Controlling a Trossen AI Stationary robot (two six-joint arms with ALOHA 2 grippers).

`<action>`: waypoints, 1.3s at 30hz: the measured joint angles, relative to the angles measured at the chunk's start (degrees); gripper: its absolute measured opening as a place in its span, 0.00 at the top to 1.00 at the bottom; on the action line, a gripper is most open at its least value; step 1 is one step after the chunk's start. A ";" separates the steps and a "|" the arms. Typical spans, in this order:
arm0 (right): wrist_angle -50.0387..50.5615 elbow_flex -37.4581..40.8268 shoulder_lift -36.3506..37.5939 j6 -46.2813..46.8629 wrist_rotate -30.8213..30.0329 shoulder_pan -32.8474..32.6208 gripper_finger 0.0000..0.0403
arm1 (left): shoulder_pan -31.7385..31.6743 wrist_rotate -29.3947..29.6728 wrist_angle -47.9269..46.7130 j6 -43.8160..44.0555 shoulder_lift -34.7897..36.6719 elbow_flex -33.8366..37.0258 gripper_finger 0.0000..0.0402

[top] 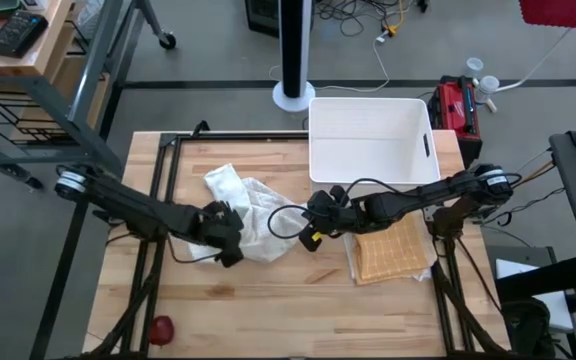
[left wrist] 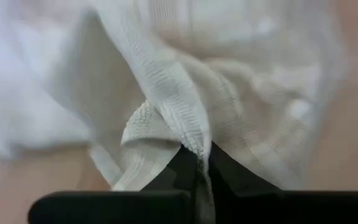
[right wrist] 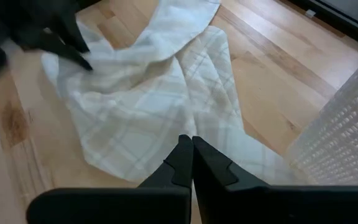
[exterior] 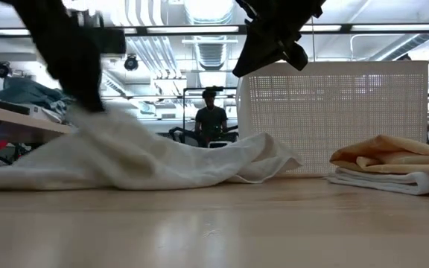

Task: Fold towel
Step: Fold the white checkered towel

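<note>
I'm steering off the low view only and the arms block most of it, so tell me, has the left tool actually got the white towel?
Observer: Yes. The left wrist view shows the left tool shut on a fold of the white towel.
Operator: And the right one?
Observer: The right tool is shut on nothing, above the towel's edge nearest the white bin.
Operator: Is the towel folded at all?
Observer: Not yet. From above it lies crumpled mid-table, with the folded tan towel to its right.
</note>
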State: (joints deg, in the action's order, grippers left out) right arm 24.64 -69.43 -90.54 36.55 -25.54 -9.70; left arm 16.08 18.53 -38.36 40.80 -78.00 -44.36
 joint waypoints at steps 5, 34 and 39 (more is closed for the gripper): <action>0.06 0.00 0.00 -0.04 0.00 0.01 1.00 | 0.83 7.30 0.47 -6.79 10.67 -2.85 0.99; 20.31 5.15 0.06 13.55 10.17 0.84 1.00 | 11.34 6.56 17.34 -22.41 30.70 -9.14 1.00; 19.59 6.36 0.73 13.78 9.64 0.66 1.00 | 13.13 12.14 17.23 -29.48 29.59 -15.95 1.00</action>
State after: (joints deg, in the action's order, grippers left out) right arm 44.23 -63.07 -89.81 50.33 -15.90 -9.04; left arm 29.21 30.67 -21.14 11.32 -48.42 -60.31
